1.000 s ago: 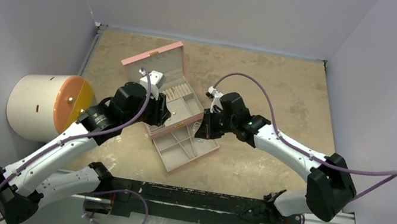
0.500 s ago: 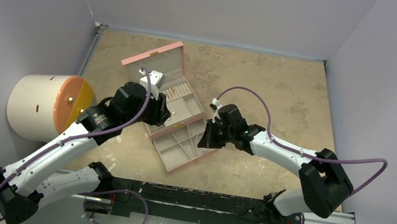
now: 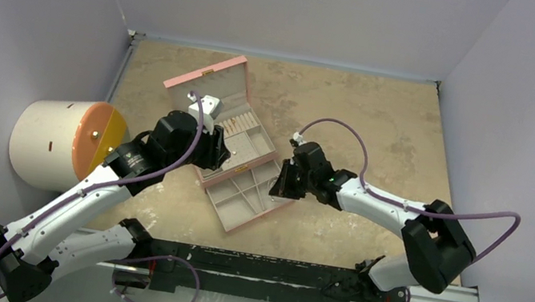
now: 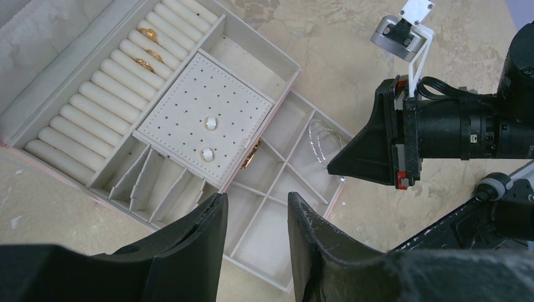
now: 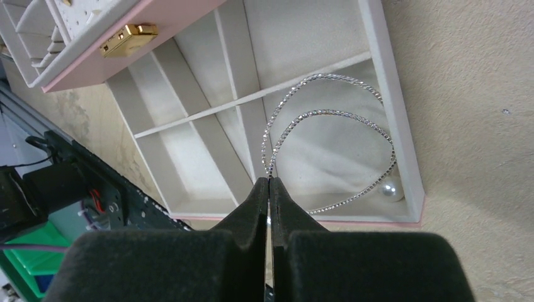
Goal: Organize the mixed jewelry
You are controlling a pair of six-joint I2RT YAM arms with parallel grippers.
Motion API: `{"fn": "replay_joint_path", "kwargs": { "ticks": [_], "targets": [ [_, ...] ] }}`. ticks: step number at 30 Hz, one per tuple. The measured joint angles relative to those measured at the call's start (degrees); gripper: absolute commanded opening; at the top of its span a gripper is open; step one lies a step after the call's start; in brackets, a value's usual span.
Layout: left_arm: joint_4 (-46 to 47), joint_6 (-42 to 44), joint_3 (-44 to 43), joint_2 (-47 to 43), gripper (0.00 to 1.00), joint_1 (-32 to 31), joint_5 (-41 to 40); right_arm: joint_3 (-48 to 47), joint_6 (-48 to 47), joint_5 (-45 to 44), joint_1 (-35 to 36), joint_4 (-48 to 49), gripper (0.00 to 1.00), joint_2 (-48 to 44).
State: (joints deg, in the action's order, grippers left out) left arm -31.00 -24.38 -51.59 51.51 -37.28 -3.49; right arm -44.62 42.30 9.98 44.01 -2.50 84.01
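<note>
An open pink box (image 3: 210, 75) sits on a beige bench (image 3: 384, 113) between two robot arms. The right tool (image 5: 269, 184), its fingers pressed together, pinches a looped silver chain (image 5: 324, 112). The rest of the chain lies in the right compartment of the box's pulled-out lower tray, beside a pearl (image 5: 389, 189). The left tool (image 4: 255, 214) hangs partly spread over the tray's left side. Gold rings (image 4: 150, 49) sit in the ring rolls at the far side of the box.
</note>
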Motion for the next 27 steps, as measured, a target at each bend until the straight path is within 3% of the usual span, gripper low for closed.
{"fn": "replay_joint_path", "kwargs": {
  "ticks": [12,23,27],
  "targets": [
    [0.0,0.0,0.0,0.0,0.39,0.0,0.0,0.0,3.8,-3.2,2.1,1.3,0.0,4.5],
    [0.0,0.0,0.0,0.0,0.39,0.0,0.0,-0.2,5.4,-6.4,4.5,1.3,0.23,6.5],
    [0.0,0.0,0.0,0.0,0.39,0.0,0.0,-0.4,5.4,-8.0,4.5,-0.5,0.26,4.7]
  ]
}}
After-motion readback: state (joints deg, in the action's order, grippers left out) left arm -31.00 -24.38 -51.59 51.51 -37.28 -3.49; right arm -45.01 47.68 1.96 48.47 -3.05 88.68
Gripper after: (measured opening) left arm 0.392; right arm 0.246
